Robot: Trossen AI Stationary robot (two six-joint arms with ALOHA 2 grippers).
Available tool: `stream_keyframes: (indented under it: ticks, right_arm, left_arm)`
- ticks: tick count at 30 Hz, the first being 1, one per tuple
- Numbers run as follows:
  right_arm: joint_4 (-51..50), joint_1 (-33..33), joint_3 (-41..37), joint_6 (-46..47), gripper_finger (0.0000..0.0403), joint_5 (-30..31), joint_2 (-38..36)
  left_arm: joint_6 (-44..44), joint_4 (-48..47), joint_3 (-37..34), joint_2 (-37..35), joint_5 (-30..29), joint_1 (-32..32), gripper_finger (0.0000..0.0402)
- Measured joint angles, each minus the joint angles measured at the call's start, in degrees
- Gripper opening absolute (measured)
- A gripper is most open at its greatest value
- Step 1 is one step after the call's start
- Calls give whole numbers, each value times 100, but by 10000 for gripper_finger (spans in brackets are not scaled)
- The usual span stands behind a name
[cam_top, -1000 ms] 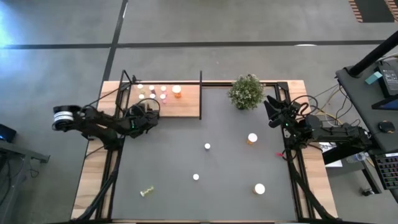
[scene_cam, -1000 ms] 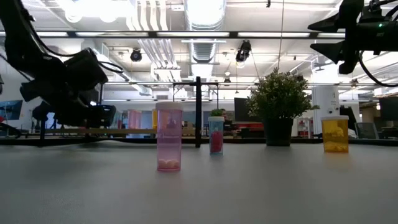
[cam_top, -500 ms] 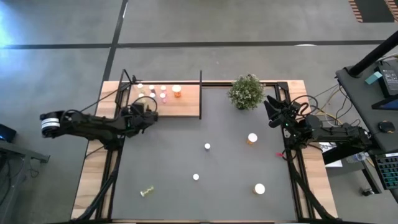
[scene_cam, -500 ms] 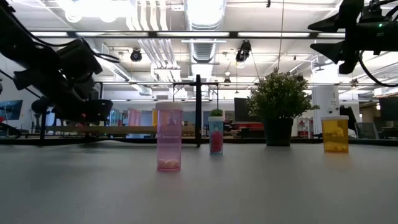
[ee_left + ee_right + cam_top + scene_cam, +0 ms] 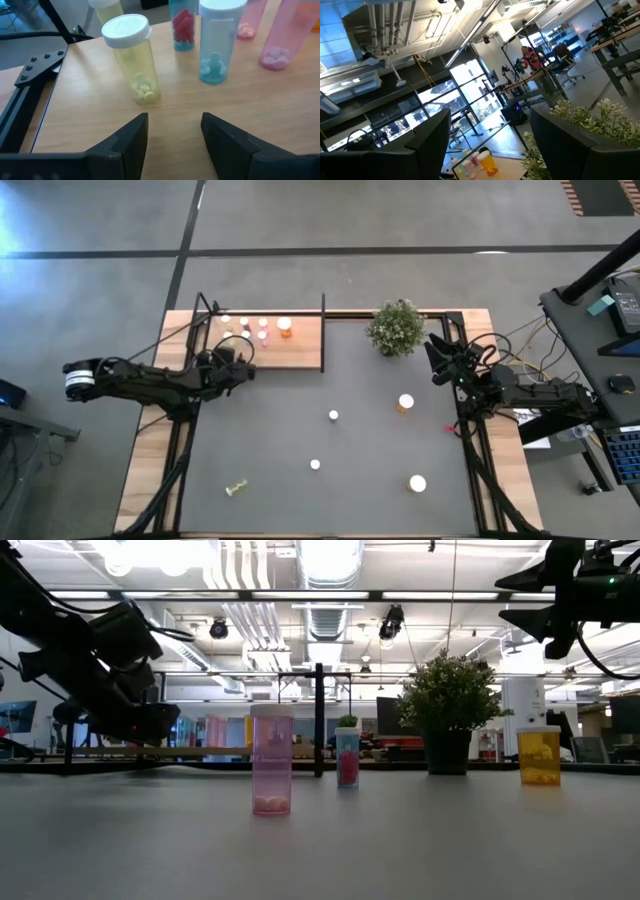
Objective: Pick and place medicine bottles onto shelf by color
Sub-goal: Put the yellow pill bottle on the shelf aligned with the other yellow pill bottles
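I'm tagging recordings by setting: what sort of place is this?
Probably an open industrial lab or workshop: exposed ceiling ducts, long workbenches with office chairs in the room beyond, and a computer desk beside the table.

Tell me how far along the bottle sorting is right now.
Partly done. About seven bottles already stand on the shelf, among them a yellow bottle and a blue bottle. The left claw is open and empty just in front of them; the right claw waits open by the plant. Left on the table: an orange bottle, three other upright ones and a tipped yellow-green one.
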Motion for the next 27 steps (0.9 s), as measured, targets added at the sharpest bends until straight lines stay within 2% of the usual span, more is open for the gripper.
stream_keyframes:
  ticks: [7, 14, 27]
  right_arm:
    - [0, 2, 0, 0, 260, -2, -2]
    - [0, 1, 0, -1, 260, 0, -1]
    - [-2, 2, 0, -2, 260, 0, -2]
  left_arm:
    - [72, -160, 12, 27, 43, -183, 173]
    - [498, -232, 11, -71, 159, -254, 173]
    - [554, -236, 10, -91, 485, -527, 173]
